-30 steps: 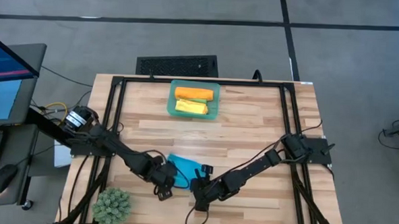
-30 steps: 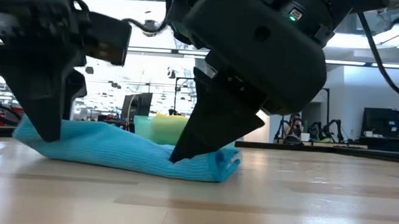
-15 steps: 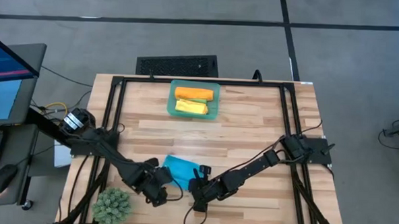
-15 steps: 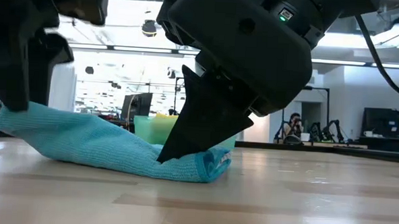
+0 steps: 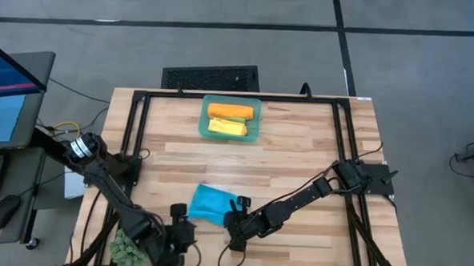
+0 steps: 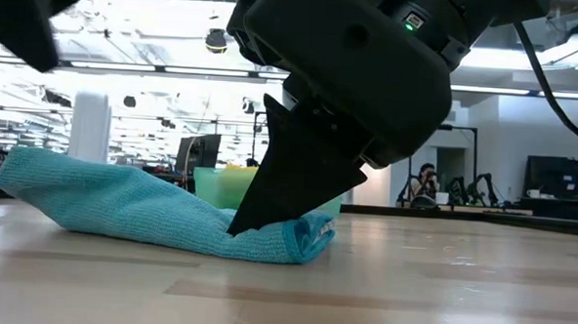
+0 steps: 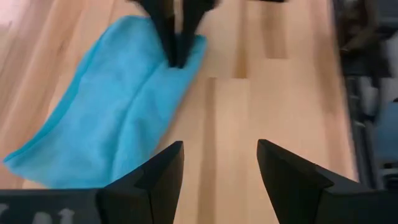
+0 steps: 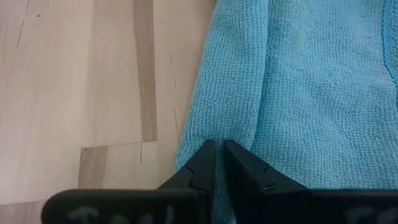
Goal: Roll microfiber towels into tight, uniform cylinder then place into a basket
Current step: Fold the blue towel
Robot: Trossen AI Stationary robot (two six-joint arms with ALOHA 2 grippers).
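Overhead, table-level and two close wrist cameras.

Bare wood is left across the middle of the table (image 5: 301, 144), between the basket (image 5: 204, 123) at the far edge and the blue towel (image 5: 210, 204) near the front. The right half is crossed only by the right arm. The right end of the towel is blocked by the right gripper (image 5: 235, 223), pinched on its edge. The front left corner is crowded by the left gripper (image 5: 186, 239), fingers apart, and the plant ball (image 5: 120, 248).
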